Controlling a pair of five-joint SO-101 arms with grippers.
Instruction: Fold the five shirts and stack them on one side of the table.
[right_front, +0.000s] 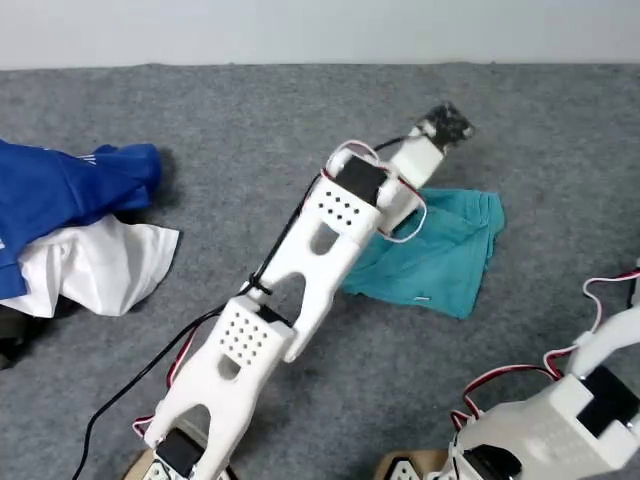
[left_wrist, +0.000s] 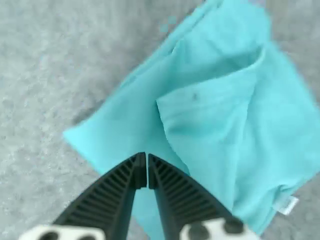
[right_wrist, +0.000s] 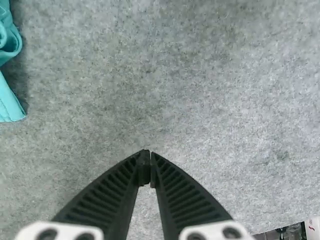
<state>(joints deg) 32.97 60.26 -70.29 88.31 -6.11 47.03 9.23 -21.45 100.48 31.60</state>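
- Table: grey felt-like top. Judged to drag on cloth, so a shirt pulled flat across it may bunch up.
- Left arm: stretched out from the near edge toward the table's middle, over the teal shirt.
- Right arm: at the near right corner, to the right of the teal shirt.
- Blue shirt: crumpled at the table's left edge, lying partly on the white shirt. Soft and limp; best taken at a hem or shoulder edge once one is found.
- White shirt: crumpled beneath and beside the blue one, one flap spread toward the middle. That loose flap is the likeliest hold.
- Teal shirt: right of centre, lying flat in overlapped layers, roughly folded. Light and floppy; it will sag where unsupported. A pinch at a corner or along the folded edge, taking all layers, should keep the fold when it is lifted.
- Left gripper: above the teal shirt, jaws closed tip to tip, nothing between them.
- Right gripper: over bare table beside the teal shirt's edge, jaws closed, empty.
- Label: small white tab at one teal hem; too small to serve as a hold.
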